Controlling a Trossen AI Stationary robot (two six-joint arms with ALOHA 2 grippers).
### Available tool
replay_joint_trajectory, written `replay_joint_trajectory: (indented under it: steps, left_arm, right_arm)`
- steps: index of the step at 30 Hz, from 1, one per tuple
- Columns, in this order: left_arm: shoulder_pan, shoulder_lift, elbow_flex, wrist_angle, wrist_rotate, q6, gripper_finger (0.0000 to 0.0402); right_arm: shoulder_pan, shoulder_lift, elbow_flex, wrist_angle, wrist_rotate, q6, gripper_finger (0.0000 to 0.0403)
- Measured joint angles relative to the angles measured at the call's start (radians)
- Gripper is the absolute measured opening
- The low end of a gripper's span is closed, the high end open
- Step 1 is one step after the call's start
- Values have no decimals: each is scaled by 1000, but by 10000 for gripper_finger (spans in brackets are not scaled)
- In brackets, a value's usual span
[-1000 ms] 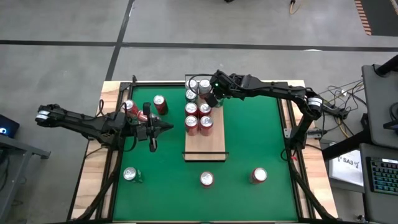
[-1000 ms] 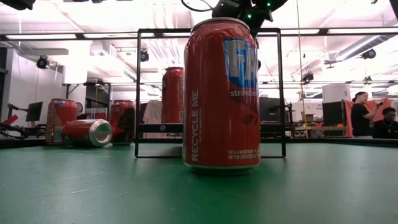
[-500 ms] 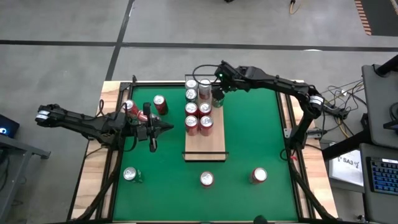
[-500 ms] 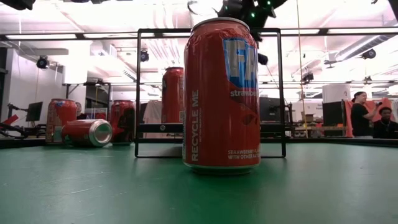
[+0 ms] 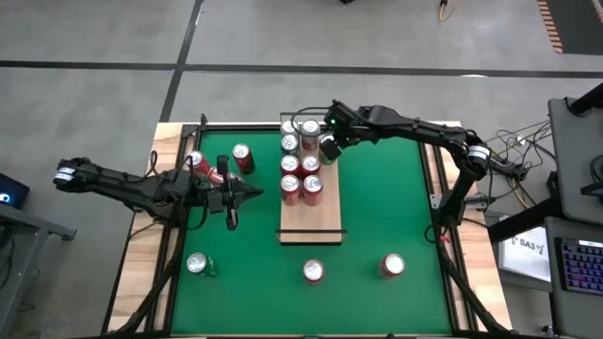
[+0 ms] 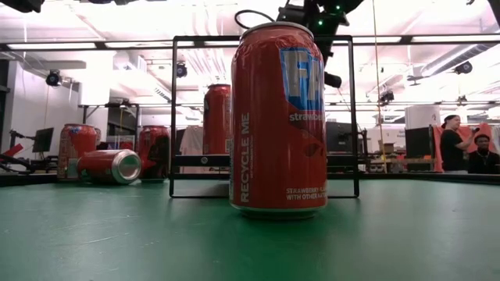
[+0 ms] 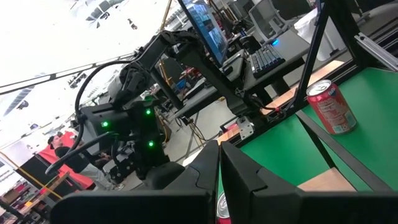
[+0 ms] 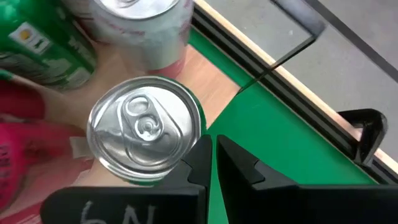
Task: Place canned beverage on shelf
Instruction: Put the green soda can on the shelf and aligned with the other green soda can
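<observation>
The pale wooden shelf point(image 5: 311, 218) lies mid-table with several cans standing on its far half point(image 5: 300, 174). My right gripper point(image 5: 327, 147) is shut and slants down at the shelf's far right side. In the right wrist view its tips point(image 8: 211, 155) stand beside the rim of a silver-topped can point(image 8: 144, 127) that stands upright on the shelf board point(image 8: 208, 78). My left gripper point(image 5: 247, 193) waits shut and level over the mat, left of the shelf; its fingers point(image 7: 219, 168) hold nothing. My right gripper's shut fingertips point(image 8: 200, 149) come slanting from above at the right side of the silver-topped can's rim point(image 8: 194, 124). Whether they touch the can I cannot tell. The can stands upright on the shelf.
Loose red cans stand on the green mat point(image 5: 396, 198): three near the front edge point(image 5: 198, 265), point(image 5: 313, 271), point(image 5: 392, 266) and two left of the shelf point(image 5: 242, 157). Another can lies on its side point(image 6: 109, 165). Black rails point(image 6: 262, 37) frame the shelf's ends.
My right gripper has shifted a little toward the table's right edge, off the cans at the shelf's far end, and has tipped slightly, staying shut. The cans stand as before.
</observation>
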Motion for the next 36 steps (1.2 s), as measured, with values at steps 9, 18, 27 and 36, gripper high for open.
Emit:
replay_joint_trajectory:
  steps: [9,18,27,36]
  left_arm:
    - [0,0,0,0,0,0,0]
    - [0,0,0,0,0,0,0]
    - [0,0,0,0,0,0,0]
    - [0,0,0,0,0,0,0]
  right_arm:
    - [49,0,0,-23,-20,43,17]
    - [94,0,0,-21,-24,68,17]
    - [123,0,0,-11,-25,91,17]
    - [127,0,-1,52,-25,75,17]
